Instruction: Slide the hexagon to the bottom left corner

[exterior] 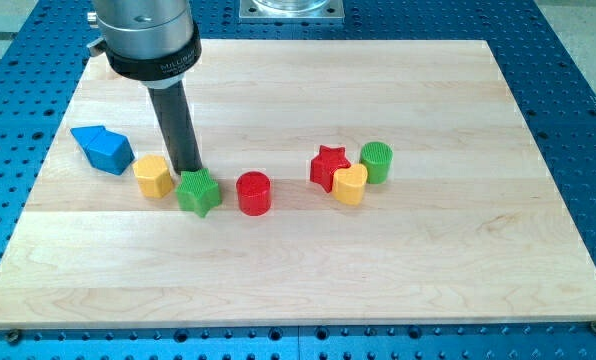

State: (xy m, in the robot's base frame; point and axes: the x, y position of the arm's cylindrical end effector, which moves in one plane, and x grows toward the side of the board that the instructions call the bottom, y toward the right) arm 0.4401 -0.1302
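Observation:
The yellow hexagon lies on the wooden board, left of centre. My tip comes down just right of the hexagon, at the upper edge of the green star. The tip looks to be touching or nearly touching the star, with a narrow gap between it and the hexagon. The rod hangs from the arm's grey body at the view's top left.
A blue block, possibly two pieces touching, lies left of the hexagon. A red cylinder sits right of the green star. Further right, a red star, a yellow block and a green cylinder cluster together.

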